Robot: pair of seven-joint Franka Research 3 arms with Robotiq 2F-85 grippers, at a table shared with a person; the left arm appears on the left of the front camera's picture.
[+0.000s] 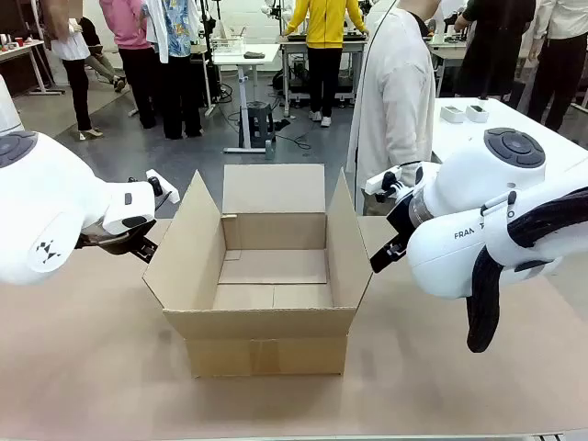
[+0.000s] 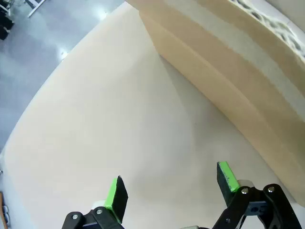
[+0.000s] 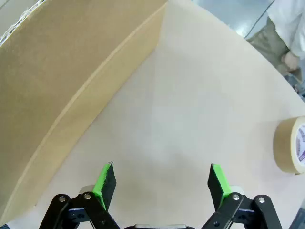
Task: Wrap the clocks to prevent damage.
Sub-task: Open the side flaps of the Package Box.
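Front view: the open cardboard box (image 1: 266,354) sits empty at mid-table, with a person (image 1: 395,101) at one o'clock beyond it. Left wrist view: our left gripper (image 2: 171,179) is spread wide and holds nothing, with the box at two o'clock. Right wrist view: our right gripper (image 3: 162,169) is likewise wide and bare (tape roll (image 3: 291,145) at three o'clock). Where the clocks are we cannot tell, so we judge the wrapping is all still to do.

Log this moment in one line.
left hand: open, empty | right hand: open, empty | box: open, empty | tape roll: on table
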